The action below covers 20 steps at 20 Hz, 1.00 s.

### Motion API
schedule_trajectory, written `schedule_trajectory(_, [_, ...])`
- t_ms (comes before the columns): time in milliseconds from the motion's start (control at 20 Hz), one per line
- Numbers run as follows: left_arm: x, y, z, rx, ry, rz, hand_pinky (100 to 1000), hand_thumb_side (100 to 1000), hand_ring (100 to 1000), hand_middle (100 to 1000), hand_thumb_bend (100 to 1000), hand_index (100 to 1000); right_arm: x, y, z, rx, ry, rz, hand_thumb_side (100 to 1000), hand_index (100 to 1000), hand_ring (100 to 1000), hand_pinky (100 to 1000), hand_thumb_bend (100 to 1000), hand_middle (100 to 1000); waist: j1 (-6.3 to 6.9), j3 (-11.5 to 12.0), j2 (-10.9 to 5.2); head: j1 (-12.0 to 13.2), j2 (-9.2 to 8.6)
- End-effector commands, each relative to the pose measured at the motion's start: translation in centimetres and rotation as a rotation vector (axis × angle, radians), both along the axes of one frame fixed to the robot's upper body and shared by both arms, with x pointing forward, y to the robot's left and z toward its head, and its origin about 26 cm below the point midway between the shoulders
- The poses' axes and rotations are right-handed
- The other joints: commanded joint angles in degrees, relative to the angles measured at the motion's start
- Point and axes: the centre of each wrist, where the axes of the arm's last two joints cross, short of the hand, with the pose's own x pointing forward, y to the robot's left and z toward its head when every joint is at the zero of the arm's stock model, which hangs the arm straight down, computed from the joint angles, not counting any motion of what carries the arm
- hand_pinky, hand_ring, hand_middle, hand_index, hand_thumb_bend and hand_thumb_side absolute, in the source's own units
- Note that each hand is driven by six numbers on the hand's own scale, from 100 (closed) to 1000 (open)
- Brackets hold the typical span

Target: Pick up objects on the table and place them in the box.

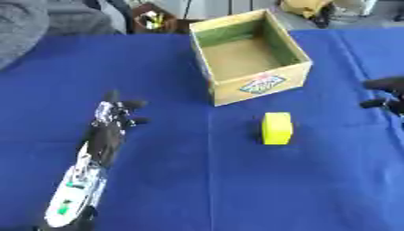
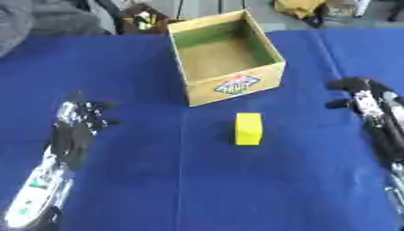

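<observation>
1. The yellow block [image 2: 248, 128] lies on the blue tabletop [image 2: 205, 189], just in front of the wooden box [image 2: 225, 56] and a little apart from its front wall with the coloured label. The box is open at the top and nothing shows inside it.
2. The left hand [image 1: 117, 116] is far to the left of the box, low over the cloth, with its fingers spread and relaxed. It holds nothing.
3. The right hand [image 2: 359, 97] is to the right of the box, at about the level of its front wall. The fingers look slightly bent but not closed, and nothing is between them.
4. In my judgement the task is at its beginning: the block is not yet grasped, and the right hand seems better placed to reach it.
5. What could go wrong:
   - The block is small and smooth-looking, so fingers closing off-centre may push it away or tip it over.
   - The block is near the box, so a hand coming from the side may hit the front wall and move the light box.
   - If the block is lifted too low, it may catch on the rim and fall outside.
</observation>
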Motion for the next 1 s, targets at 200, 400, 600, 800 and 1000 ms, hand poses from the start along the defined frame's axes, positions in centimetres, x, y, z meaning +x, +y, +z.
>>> schedule_trajectory(200, [0.1,0.0,0.6,0.016,-0.019,-0.018,732,1000,937,705,263,659,1.7,0.6,2.8,-0.264,-0.084,0.089,662,778,884,707,100,752,-0.21,0.4,-1.28,-1.3,-0.68])
schedule_trajectory(400, [0.0,0.0,0.5,0.016,-0.018,-0.018,732,1000,937,705,263,659,2.7,0.6,2.6,-0.357,-0.094,0.115,661,780,885,708,100,754,-0.16,0.4,-1.36,-1.3,-0.72])
schedule_trajectory(600, [0.0,0.0,0.5,0.016,-0.017,-0.018,732,1000,938,705,261,659,3.0,0.1,2.8,-0.391,-0.087,0.133,618,822,905,732,167,790,-0.17,0.4,-1.45,-1.5,-0.71])
schedule_trajectory(800, [0.0,-0.3,0.4,0.021,-0.011,-0.041,732,1000,938,705,262,659,4.7,1.4,2.8,-0.526,-0.061,0.190,582,868,943,785,306,857,-0.41,2.0,-2.06,-3.7,-0.84])
schedule_trajectory(1000, [-0.1,-0.2,0.2,0.022,-0.008,-0.039,732,1000,938,705,261,659,6.6,4.0,1.7,-0.650,-0.021,0.270,574,876,948,794,338,865,-0.44,2.0,-2.22,-4.1,-1.06])
